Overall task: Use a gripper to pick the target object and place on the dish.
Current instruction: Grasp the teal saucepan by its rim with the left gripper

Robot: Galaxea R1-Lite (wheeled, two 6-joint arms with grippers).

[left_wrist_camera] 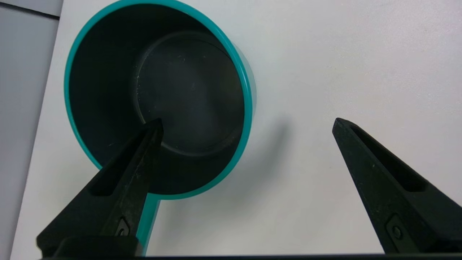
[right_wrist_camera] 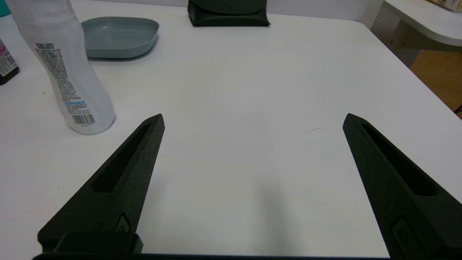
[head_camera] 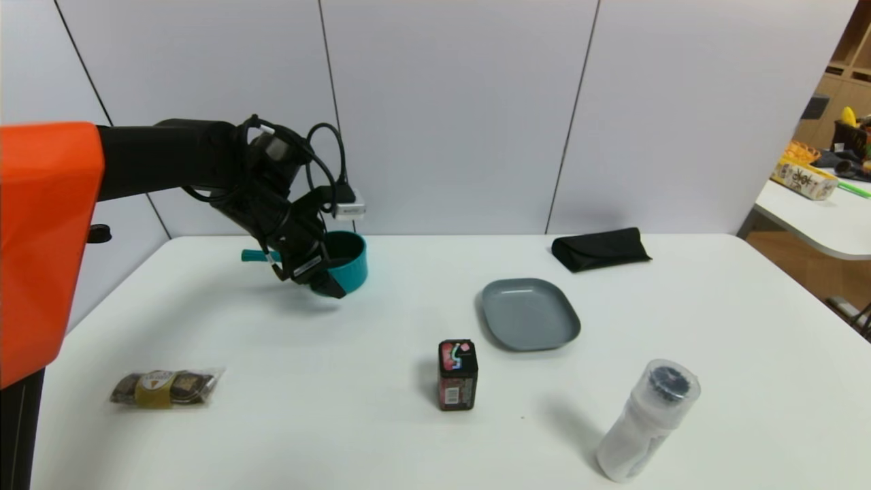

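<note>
The target object, a small teal saucepan [head_camera: 352, 262] with a dark inside [left_wrist_camera: 158, 97], stands on the white table at the back left, its straight handle [head_camera: 253, 256] pointing left. My left gripper [head_camera: 320, 275] hangs open right at the pan. In the left wrist view [left_wrist_camera: 248, 122] one finger [left_wrist_camera: 126, 187] crosses the pan's opening above the handle root. The other finger [left_wrist_camera: 382, 180] is over bare table beside the pan, so the near wall lies between them. The grey-blue dish [head_camera: 531, 314] sits empty at centre right. My right gripper [right_wrist_camera: 253, 116] stands open over bare table.
A black-and-red box [head_camera: 457, 374] stands in front of the dish, and a translucent bottle [head_camera: 650, 418] stands at the front right. A black folded pouch [head_camera: 599, 248] lies behind the dish. A wrapped snack packet [head_camera: 167, 388] lies at the front left.
</note>
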